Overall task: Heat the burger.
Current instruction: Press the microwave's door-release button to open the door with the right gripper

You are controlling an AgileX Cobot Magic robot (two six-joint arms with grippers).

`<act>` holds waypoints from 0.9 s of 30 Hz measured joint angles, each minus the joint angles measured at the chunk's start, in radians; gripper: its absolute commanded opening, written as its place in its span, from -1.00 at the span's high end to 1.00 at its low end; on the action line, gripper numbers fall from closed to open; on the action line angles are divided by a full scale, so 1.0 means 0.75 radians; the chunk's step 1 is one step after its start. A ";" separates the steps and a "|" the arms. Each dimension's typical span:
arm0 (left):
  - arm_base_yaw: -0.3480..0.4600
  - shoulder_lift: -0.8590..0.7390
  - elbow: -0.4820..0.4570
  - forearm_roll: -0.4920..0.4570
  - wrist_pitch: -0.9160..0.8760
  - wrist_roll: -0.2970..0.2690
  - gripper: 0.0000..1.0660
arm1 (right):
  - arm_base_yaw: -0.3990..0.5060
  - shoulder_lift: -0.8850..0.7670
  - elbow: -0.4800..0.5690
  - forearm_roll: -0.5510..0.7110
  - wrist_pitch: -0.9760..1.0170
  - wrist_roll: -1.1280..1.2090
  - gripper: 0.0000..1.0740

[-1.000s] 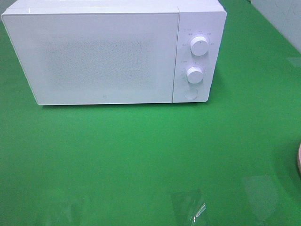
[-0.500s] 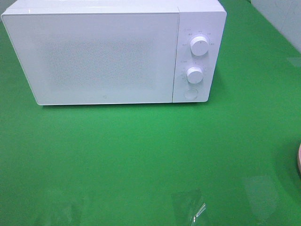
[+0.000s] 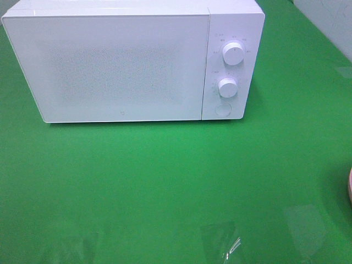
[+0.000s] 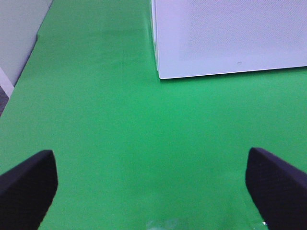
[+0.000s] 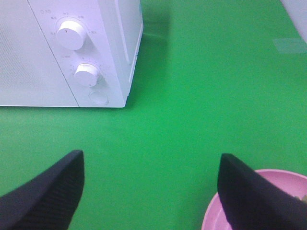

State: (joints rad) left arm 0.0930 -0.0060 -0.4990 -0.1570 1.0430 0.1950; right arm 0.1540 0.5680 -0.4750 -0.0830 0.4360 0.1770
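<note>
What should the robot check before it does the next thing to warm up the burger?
1. Microwave door open for loading: not ok. It is shut and has to be opened first.
2. Left gripper free: ok. Its jaws are wide apart with nothing between them.
3. Right gripper free: ok. It is open and empty.
4. Pink plate close by: ok. It sits on the table right beside the right gripper.
5. Burger sitting well on the plate: cannot tell. A gripper finger and the picture edge hide it.
6. Green table in front of the door: ok. Nothing stands where the door would swing.
</note>
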 measured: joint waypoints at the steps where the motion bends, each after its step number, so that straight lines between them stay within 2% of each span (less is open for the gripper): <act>1: 0.000 0.000 0.000 0.000 0.000 0.000 -0.87 | 0.000 0.021 0.005 0.000 -0.025 0.000 -0.40; 10: 0.000 0.000 0.000 0.000 0.000 0.000 -0.87 | 0.000 0.223 0.015 0.000 -0.279 0.000 -0.40; 14: 0.000 0.000 0.000 0.000 0.000 0.000 -0.87 | 0.000 0.392 0.015 0.000 -0.469 0.000 -0.40; 19: 0.000 0.000 0.000 0.000 0.000 0.000 -0.87 | 0.000 0.480 0.015 0.000 -0.553 0.000 -0.40; 21: 0.000 0.000 0.000 0.000 0.000 0.000 -0.87 | 0.000 0.604 0.015 0.000 -0.679 0.000 -0.40; 23: 0.000 0.000 0.000 0.000 0.000 0.000 -0.87 | 0.000 0.604 0.015 0.000 -0.679 0.000 -0.40; 27: 0.000 0.000 0.000 0.000 0.000 0.000 -0.87 | 0.000 0.792 0.015 0.000 -0.923 0.000 -0.40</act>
State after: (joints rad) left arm 0.0930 -0.0060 -0.4990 -0.1570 1.0430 0.1950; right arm 0.1540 1.1620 -0.4640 -0.0830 -0.2560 0.1770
